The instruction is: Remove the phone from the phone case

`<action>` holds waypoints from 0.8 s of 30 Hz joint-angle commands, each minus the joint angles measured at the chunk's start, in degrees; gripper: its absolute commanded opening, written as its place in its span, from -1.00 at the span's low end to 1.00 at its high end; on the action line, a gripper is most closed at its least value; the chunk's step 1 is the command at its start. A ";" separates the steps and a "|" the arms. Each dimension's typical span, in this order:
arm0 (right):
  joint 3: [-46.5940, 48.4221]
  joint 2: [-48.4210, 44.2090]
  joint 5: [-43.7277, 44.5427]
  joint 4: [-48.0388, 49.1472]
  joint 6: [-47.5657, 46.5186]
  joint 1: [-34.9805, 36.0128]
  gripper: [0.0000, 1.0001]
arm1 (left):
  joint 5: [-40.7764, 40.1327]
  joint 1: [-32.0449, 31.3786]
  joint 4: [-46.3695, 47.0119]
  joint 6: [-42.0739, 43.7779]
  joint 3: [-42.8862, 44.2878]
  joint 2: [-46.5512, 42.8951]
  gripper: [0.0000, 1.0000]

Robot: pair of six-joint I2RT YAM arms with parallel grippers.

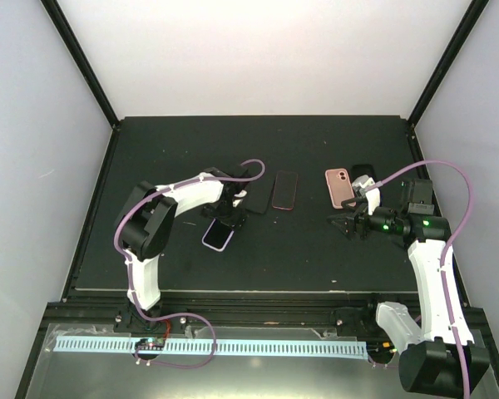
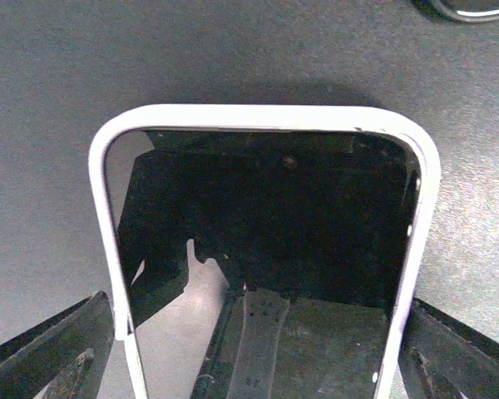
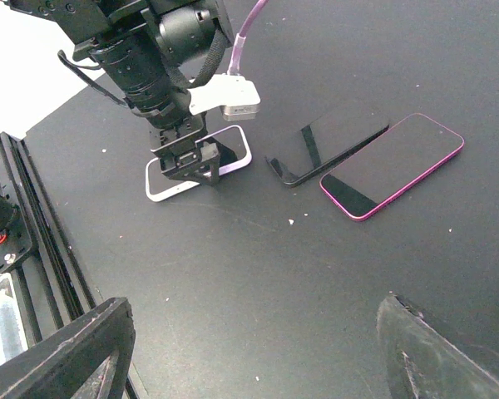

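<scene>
A phone with a white rim and a dark glossy screen (image 2: 266, 208) lies flat on the black mat, left of centre (image 1: 219, 238). My left gripper (image 2: 254, 349) hangs over its far end, open. One finger (image 2: 54, 353) stands outside each long edge, close to the rim; I cannot tell if they touch. The right wrist view shows the same gripper (image 3: 187, 162) low over that phone (image 3: 162, 187). My right gripper (image 3: 258, 332) hovers open over bare mat at the right (image 1: 345, 223), holding nothing. Whether the white rim is a case cannot be told.
A black phone or case (image 1: 254, 202) and a phone with a magenta edge (image 1: 284, 190) lie side by side behind the white-rimmed one. A pink case, back up (image 1: 339, 187), and a black object (image 1: 362, 170) lie at the back right.
</scene>
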 commanded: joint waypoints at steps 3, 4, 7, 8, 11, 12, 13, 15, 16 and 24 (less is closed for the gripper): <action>0.82 -0.44 -0.25 -0.22 -0.85 0.15 0.60 | 2.65 0.19 -1.82 -0.07 -0.38 1.26 0.83; 0.80 -0.44 -0.24 -0.21 -0.87 0.13 0.60 | 2.68 0.25 -2.07 -0.20 -0.76 1.13 0.83; 0.81 -0.36 -0.21 -0.26 -0.87 0.12 0.60 | 3.57 0.24 -1.95 -0.33 -1.81 0.80 0.80; 0.85 -0.35 -0.25 -0.26 -0.88 0.13 0.60 | 4.06 0.33 -1.86 -0.39 -1.92 0.86 0.77; 0.87 -0.41 -0.23 -0.32 -0.86 0.07 0.60 | 5.38 0.30 -1.43 -0.55 -2.28 1.01 0.65; 0.81 -0.43 -0.21 -0.28 -0.90 0.10 0.60 | 5.64 0.31 -1.36 -0.61 -2.29 1.12 0.61; 0.80 -0.46 -0.18 -0.32 -0.87 0.15 0.60 | 5.69 0.23 -1.32 -0.72 -2.38 1.29 0.60; 0.84 -0.44 -0.17 -0.32 -0.87 0.14 0.60 | 5.50 0.30 -1.36 -0.90 -2.46 1.70 0.62; 0.85 -0.44 -0.14 -0.32 -0.86 0.17 0.60 | 5.52 0.32 -1.57 -0.92 -2.43 2.09 0.66; 0.80 -0.44 -0.16 -0.32 -0.90 0.11 0.60 | 5.78 0.28 -1.85 -0.72 -2.85 3.61 0.48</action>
